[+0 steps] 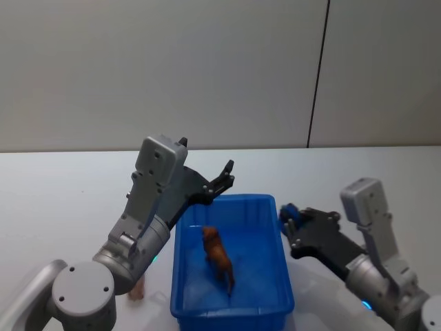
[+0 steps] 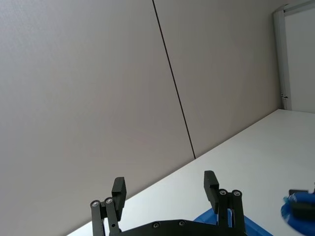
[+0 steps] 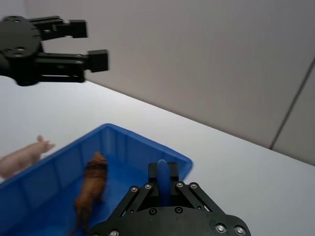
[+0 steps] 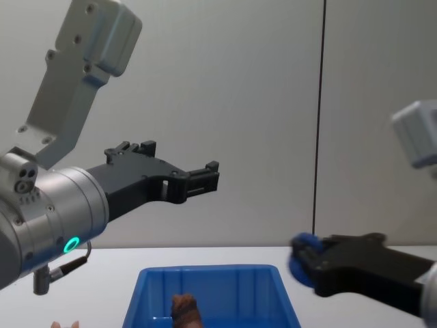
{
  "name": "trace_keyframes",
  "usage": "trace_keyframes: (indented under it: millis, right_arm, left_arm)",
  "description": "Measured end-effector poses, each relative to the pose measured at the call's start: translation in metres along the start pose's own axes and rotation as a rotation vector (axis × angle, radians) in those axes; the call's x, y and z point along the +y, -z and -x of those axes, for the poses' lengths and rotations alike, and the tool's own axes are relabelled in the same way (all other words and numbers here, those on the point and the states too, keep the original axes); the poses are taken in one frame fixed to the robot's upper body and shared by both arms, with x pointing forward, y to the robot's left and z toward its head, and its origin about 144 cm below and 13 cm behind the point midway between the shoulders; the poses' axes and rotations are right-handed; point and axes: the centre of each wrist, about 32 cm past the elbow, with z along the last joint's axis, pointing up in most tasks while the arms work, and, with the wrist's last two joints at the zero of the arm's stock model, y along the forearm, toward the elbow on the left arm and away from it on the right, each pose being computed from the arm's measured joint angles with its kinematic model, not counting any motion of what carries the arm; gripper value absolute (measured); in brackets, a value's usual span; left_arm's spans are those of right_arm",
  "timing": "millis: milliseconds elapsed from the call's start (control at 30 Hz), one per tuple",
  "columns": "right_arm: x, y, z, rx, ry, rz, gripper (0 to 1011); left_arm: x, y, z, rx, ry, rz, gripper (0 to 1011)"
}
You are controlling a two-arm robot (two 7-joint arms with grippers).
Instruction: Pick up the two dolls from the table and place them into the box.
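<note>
With the brown doll [image 1: 218,256] in the blue box [image 1: 231,200] and the peach doll [image 1: 138,289] on the table [image 1: 55,200] just left of it, I think the left gripper [image 1: 206,154], wide apart above the box, must go down for it, while the right gripper [image 1: 288,216] moves beside the box, pinched on a blue object.

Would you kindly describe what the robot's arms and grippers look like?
Both arms are silver-grey with rounded joints and a boxy pale-grey housing near each wrist. The left arm carries a glowing green ring and a short dark cable. Both grippers are black linkages with visible screw heads; the left gripper is all black, the right gripper too, with a blue object between its fingers.
</note>
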Motion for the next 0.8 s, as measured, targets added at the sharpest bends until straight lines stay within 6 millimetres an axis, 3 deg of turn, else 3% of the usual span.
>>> trace_keyframes:
  millis: [300,800]
  right_arm:
    - [0.021,0.002,0.006,0.023,-0.117,-0.005,104]
    - [0.043,0.011,0.012,0.058,-0.139,0.031,572]
  left_arm:
    - [0.000,0.000,0.000,0.000,0.000,0.000,1001]
    - [0.000,0.000,0.000,0.000,0.000,0.000,1001]
